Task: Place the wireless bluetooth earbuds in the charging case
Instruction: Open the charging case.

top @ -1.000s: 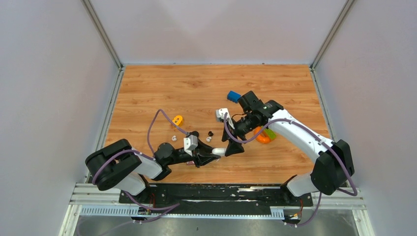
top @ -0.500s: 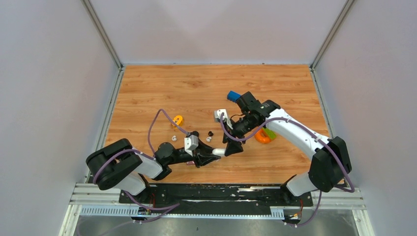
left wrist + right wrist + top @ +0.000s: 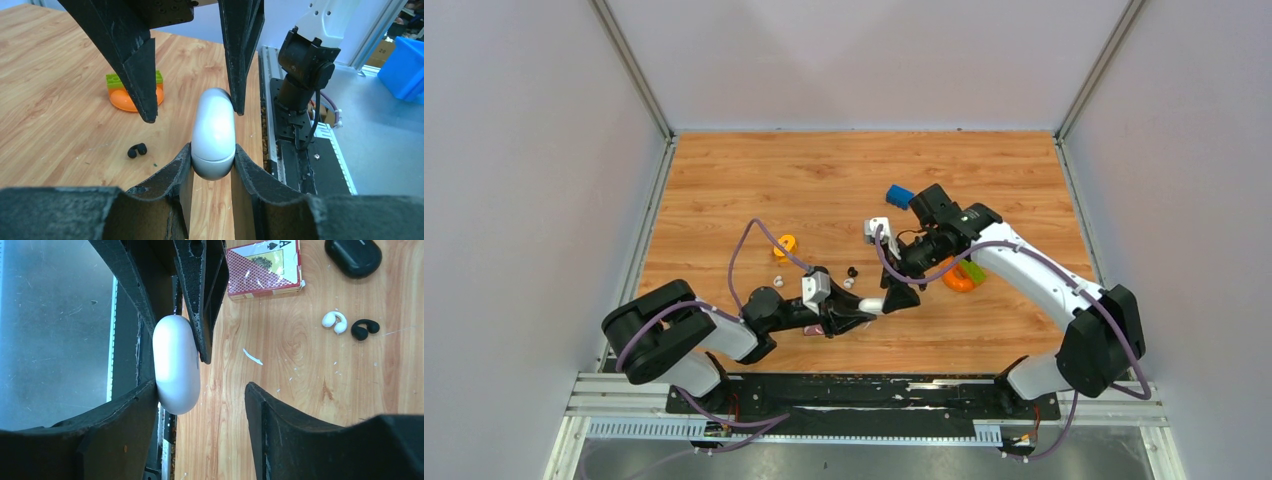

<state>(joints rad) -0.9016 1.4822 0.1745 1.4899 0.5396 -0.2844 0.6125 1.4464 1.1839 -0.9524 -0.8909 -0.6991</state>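
Left gripper [image 3: 212, 152]: fingers clamped on one end of the charging case [image 3: 214, 120], which is held over the near centre of the table [image 3: 724, 180]. Right gripper [image 3: 200, 387]: fingers apart, straddling the case's other end. One finger touches the case and the other stands clear. One black earbud [image 3: 365, 329] lies on the wood just beside a white earbud [image 3: 335, 322], just beyond the grippers. An orange ring [image 3: 120, 100] carrying a green block [image 3: 115, 79] sits to the right.

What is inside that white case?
Cannot be seen: the case is closed, only its white shell showing, gripped by the left claw. Two black buds lie outside on the table.
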